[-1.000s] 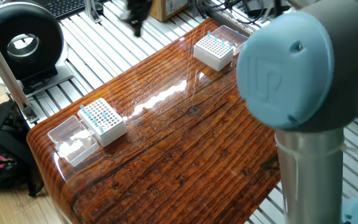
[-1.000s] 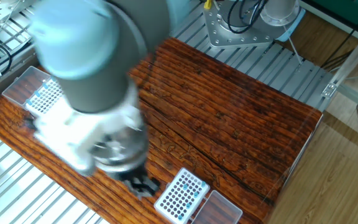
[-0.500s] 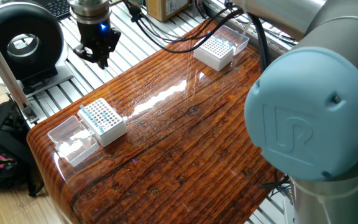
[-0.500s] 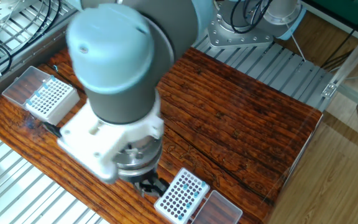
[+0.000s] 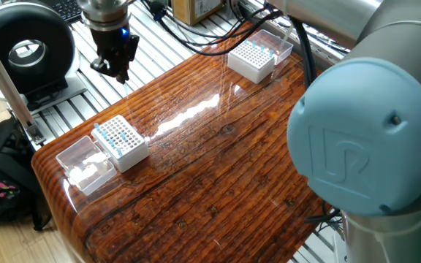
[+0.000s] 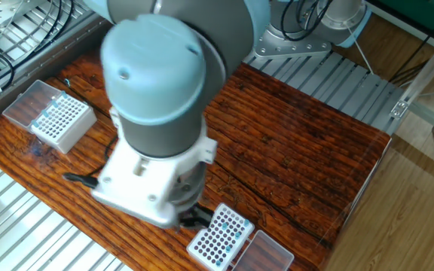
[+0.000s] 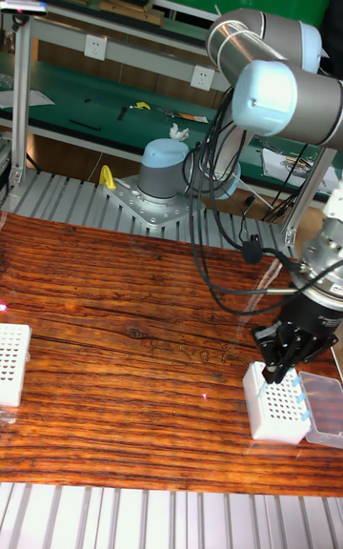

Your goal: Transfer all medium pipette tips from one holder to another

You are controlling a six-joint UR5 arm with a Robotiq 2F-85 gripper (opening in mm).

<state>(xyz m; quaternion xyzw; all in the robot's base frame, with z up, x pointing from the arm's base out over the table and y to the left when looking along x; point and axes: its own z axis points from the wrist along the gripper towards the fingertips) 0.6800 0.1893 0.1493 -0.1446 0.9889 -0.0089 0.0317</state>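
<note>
The gripper (image 7: 276, 370) hung just above the white tip box (image 7: 276, 410) near the worktop (image 7: 133, 358) edge, its fingers closed.

Two opposite overhead corner views and one high frontal view, all sharing the wooden table (image 7: 143, 358).

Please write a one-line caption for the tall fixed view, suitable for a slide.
UR5 gripper poised just above a white tip box at the right of the wooden table; second box at the left edge.
</note>
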